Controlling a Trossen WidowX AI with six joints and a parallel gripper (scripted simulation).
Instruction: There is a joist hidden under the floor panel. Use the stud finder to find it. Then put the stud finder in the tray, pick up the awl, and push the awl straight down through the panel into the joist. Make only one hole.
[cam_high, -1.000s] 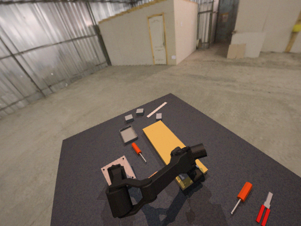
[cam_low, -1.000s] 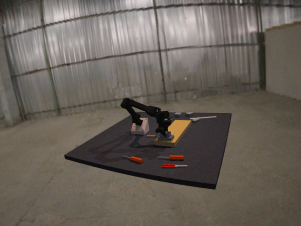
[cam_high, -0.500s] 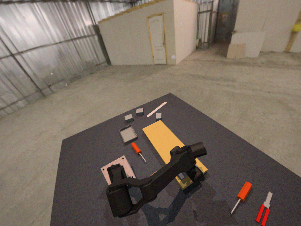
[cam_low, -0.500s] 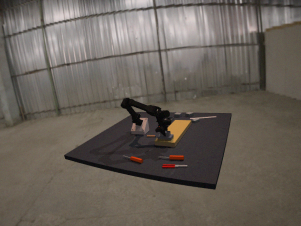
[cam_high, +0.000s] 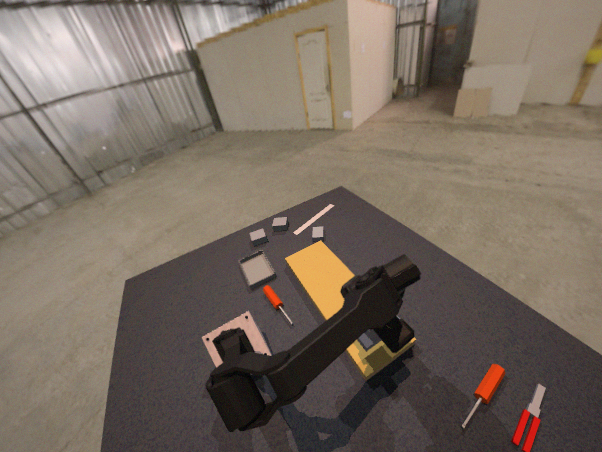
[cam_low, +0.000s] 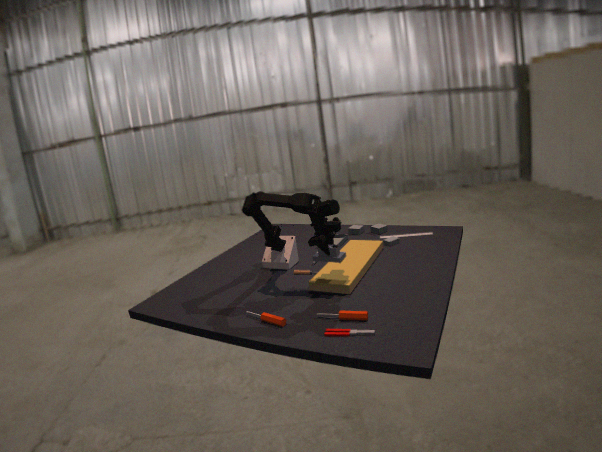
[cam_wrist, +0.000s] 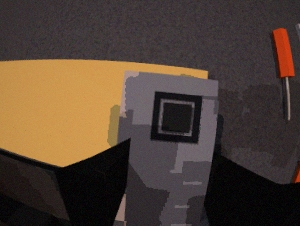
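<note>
The yellow floor panel (cam_high: 320, 275) (cam_low: 361, 257) (cam_wrist: 60, 105) lies flat on the table. My gripper (cam_low: 327, 251) (cam_wrist: 165, 146) is shut on the grey stud finder (cam_high: 366, 341) (cam_low: 334, 257) (cam_wrist: 140, 100), raised above the panel with its shadow below. Its square display (cam_wrist: 177, 117) is dark. In the wrist view it overlaps the panel's end. The grey tray (cam_high: 257, 269) is empty. A small tool with a brownish-orange handle (cam_low: 302, 272) lies between arm base and panel; it may be the awl. No hole shows in the visible panel surface; the arm hides part of it.
Orange-handled screwdrivers lie near the tray (cam_high: 273, 297), at the right (cam_high: 490, 384) (cam_low: 353, 315) (cam_wrist: 284, 52) and near the front edge (cam_low: 273, 319). Red pliers (cam_high: 525, 420) (cam_low: 337, 332) lie nearby. Grey blocks (cam_high: 280, 223) (cam_low: 379, 228) and a pale strip (cam_high: 314, 219) (cam_low: 415, 234) are beyond the panel.
</note>
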